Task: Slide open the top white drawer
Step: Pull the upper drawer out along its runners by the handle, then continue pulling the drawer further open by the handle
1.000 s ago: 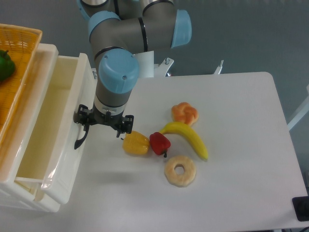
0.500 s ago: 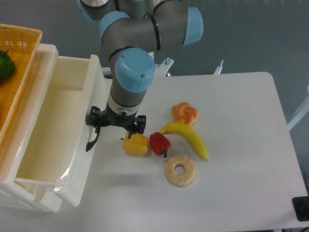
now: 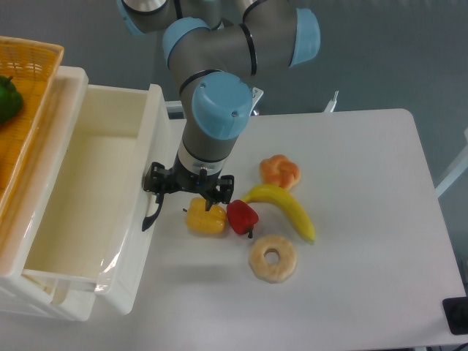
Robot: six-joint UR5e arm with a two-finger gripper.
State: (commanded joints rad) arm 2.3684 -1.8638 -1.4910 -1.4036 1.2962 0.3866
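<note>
Now the drawer (image 3: 80, 197) sticks far out of the white cabinet (image 3: 44, 95) on the left side of the tabletop (image 3: 365, 219). It is a deep white box, and you can see right down to its pale bottom. Its front wall faces the food on the tabletop. A curved black handle (image 3: 151, 216) sits on that front wall.

Just next to the handle is the claw (image 3: 189, 191), which hangs from the big grey and blue arm (image 3: 219, 95). The claw is black and points down. Its left part is right at the handle, but I cannot tell if it pinches the handle or only touches it. How wide the claw stands is hard to see from above.

Under the right part of the claw lies a yellow pepper (image 3: 205, 217). A red pepper (image 3: 242, 216) touches the yellow one. A banana (image 3: 287, 209) curves just beside the red pepper. Above the banana sits an orange bun (image 3: 280, 171). Below the banana lies a pale donut (image 3: 273, 257) with a hole in it.

On top of the cabinet rests an orange basket (image 3: 25, 80). Something green (image 3: 7, 99) is in the basket, at the left edge of the view.
</note>
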